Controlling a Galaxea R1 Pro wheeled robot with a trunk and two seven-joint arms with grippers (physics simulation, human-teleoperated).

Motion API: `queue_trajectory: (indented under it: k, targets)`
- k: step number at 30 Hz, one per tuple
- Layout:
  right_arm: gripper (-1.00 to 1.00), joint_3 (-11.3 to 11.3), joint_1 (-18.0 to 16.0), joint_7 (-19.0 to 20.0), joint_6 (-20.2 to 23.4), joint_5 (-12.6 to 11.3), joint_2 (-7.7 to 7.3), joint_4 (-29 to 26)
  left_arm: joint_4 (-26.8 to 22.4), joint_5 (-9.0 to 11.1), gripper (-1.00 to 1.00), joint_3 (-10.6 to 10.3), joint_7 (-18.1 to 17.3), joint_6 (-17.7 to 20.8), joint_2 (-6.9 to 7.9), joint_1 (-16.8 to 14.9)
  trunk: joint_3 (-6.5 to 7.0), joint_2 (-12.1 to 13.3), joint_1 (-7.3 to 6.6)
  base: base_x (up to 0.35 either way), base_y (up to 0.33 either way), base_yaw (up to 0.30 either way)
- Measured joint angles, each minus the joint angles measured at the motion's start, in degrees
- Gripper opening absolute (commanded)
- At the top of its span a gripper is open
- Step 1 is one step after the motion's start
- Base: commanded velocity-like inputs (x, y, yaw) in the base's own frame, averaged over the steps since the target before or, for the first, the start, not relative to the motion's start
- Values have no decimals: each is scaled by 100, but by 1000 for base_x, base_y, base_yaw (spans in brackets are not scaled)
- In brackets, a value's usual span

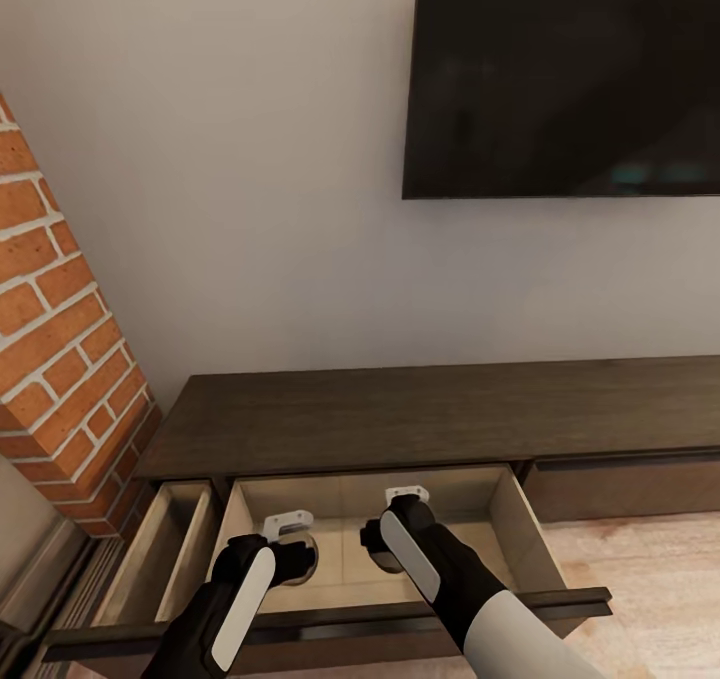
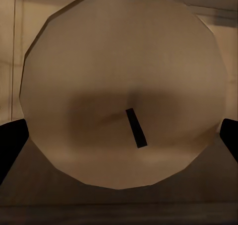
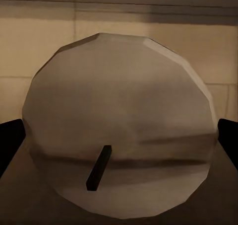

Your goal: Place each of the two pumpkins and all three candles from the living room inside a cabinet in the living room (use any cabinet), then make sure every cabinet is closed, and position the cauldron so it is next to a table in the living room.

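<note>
The cabinet (image 1: 400, 419) is a long low dark-brown unit, and its left drawer (image 1: 522, 534) is pulled out, showing pale wood inside. Both arms reach down into that drawer. My left gripper (image 1: 297, 556) is shut on a squat grey-brown candle (image 1: 308, 559). In the left wrist view that candle (image 2: 124, 76) shows its round top and black wick between my dark fingers (image 2: 10, 143). My right gripper (image 1: 385, 551) is shut on a second candle (image 1: 378, 561). In the right wrist view this candle (image 3: 119, 115) sits between the fingers (image 3: 229, 138) over the drawer floor. The pumpkins and cauldron are out of view.
A narrow section of the same open drawer (image 1: 160, 549) lies at the left, beside a brick wall (image 1: 60, 339). A dark TV (image 1: 560, 69) hangs on the wall above the unit. The right drawer front (image 1: 630, 484) is shut. Pale wood floor (image 1: 660, 579) lies at the right.
</note>
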Motion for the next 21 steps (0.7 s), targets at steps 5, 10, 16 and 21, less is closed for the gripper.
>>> queue_trajectory:
  k: [5,10,16,21]
  targets:
    - [-100,14,0,0,-3,1,0,-2,0,5,-100,-2,5,-28,-1,0,0,0,0,60,20,0]
    - [-100,16,0,0,-1,5,0,-1,0,-7,-100,-1,5,-29,-2,0,0,0,0,207,34,0]
    - [-100,16,0,0,-1,5,0,0,0,4,-100,0,6,-30,-5,0,0,0,0,32,2,0]
    - [-100,15,0,-4,1,3,0,0,0,4,-100,-1,6,-9,-7,1,-72,-159,87,2,0,0]
